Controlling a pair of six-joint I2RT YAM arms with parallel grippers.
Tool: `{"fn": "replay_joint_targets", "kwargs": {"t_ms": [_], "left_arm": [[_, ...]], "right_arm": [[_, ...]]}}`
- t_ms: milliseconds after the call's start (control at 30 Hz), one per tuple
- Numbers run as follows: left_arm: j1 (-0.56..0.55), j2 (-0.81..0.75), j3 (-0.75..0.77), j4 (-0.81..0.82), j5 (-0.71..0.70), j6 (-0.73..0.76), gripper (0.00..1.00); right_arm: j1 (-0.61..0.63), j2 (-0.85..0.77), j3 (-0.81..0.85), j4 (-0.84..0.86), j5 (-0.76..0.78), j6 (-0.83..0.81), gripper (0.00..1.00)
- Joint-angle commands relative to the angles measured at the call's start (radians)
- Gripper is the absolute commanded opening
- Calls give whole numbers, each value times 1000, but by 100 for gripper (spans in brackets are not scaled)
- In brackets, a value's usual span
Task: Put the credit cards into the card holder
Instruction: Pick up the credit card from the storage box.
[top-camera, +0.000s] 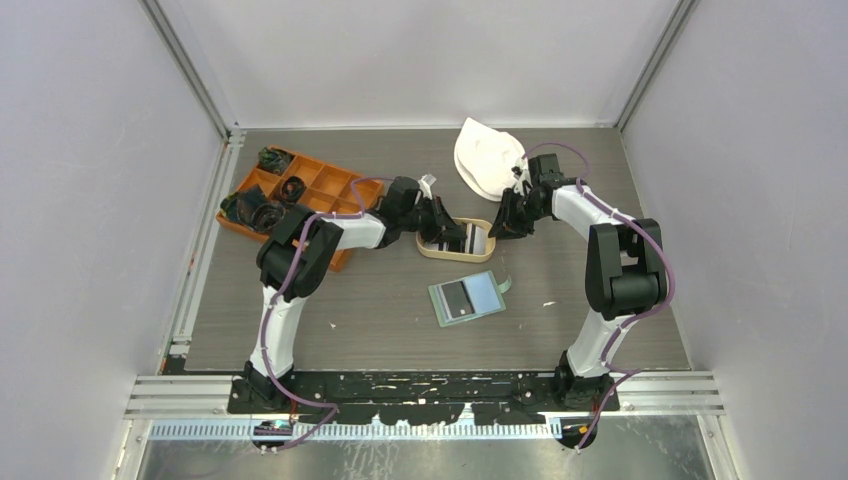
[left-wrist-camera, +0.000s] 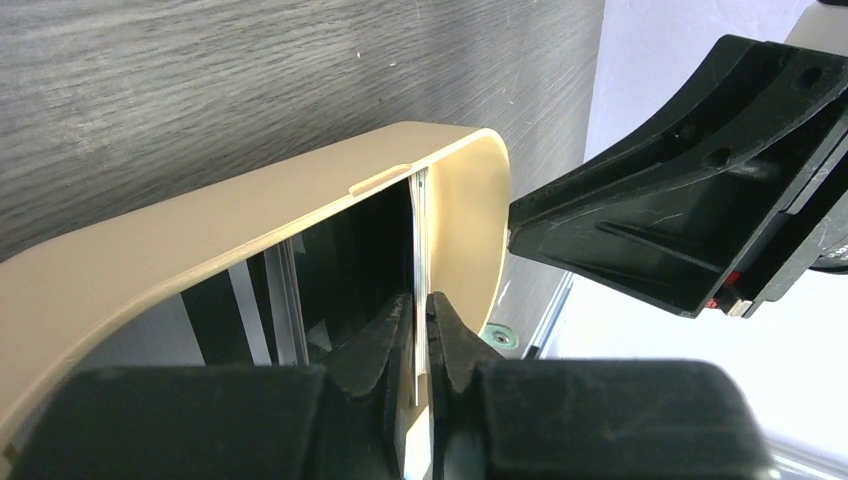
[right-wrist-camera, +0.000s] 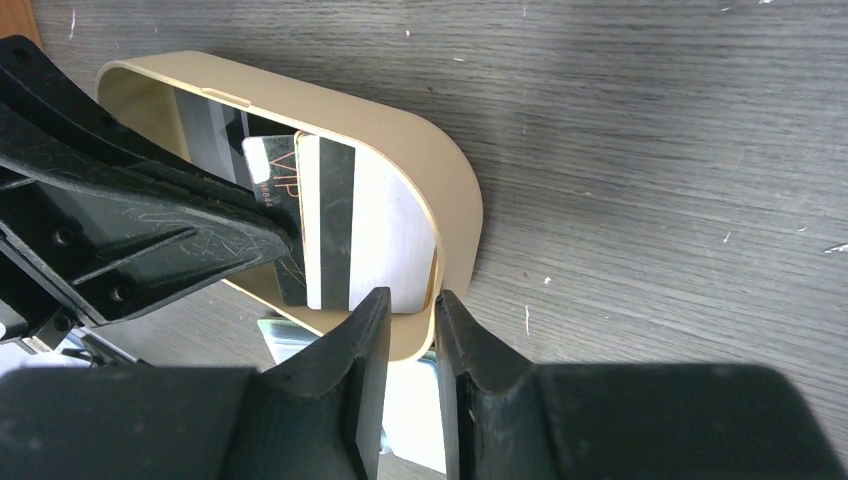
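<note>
Several credit cards stand in the tan oval tray (top-camera: 482, 250): a white one with a black stripe (right-wrist-camera: 350, 230), a black one (right-wrist-camera: 272, 180) and a grey one (right-wrist-camera: 205, 125). My left gripper (top-camera: 447, 228) reaches into the tray and is shut on the edge of a pale card (left-wrist-camera: 420, 250); its fingertips (left-wrist-camera: 445, 330) pinch it. My right gripper (right-wrist-camera: 411, 312) straddles the tray's rounded end wall (right-wrist-camera: 455, 200) and is part open. The card holder (top-camera: 467, 297) lies open on the table in front of the tray, with no gripper on it.
An orange compartment box (top-camera: 325, 185) with dark cord bundles (top-camera: 255, 210) sits at the back left. A white cloth-like object (top-camera: 488, 155) lies behind the right gripper. Frame rails run along the table's left and near edges.
</note>
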Motion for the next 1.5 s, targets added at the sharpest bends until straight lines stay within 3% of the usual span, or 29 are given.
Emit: {"fn": "replay_joint_targets", "kwargs": {"t_ms": [0, 133, 600, 967, 1100, 1167, 1233, 1300, 1467], "left_arm": [[4, -57, 9, 19, 12, 22, 7], [4, -65, 9, -1, -3, 36, 0], [2, -249, -89, -69, -156, 213, 0], [2, -407, -241, 44, -220, 326, 0], [2, -504, -373, 189, -187, 350, 0], [3, -565, -456, 291, -164, 342, 0], [2, -621, -539, 389, -140, 320, 0], [3, -670, -610, 476, -109, 284, 0], [3, -759, -808, 764, -58, 191, 0]], "right_arm": [[-1, -9, 44, 8, -29, -10, 29], [-1, -11, 44, 7, -31, -10, 29], [-1, -77, 45, 15, -46, -75, 33], [0, -333, -48, 131, -148, -319, 38], [1, -493, -147, 222, -299, -442, 50], [0, -562, -246, 303, -445, -492, 74], [0, -598, -326, 400, -615, -498, 87], [12, -598, -356, 432, -740, -484, 89], [44, -541, -322, 276, -748, -527, 89]]}}
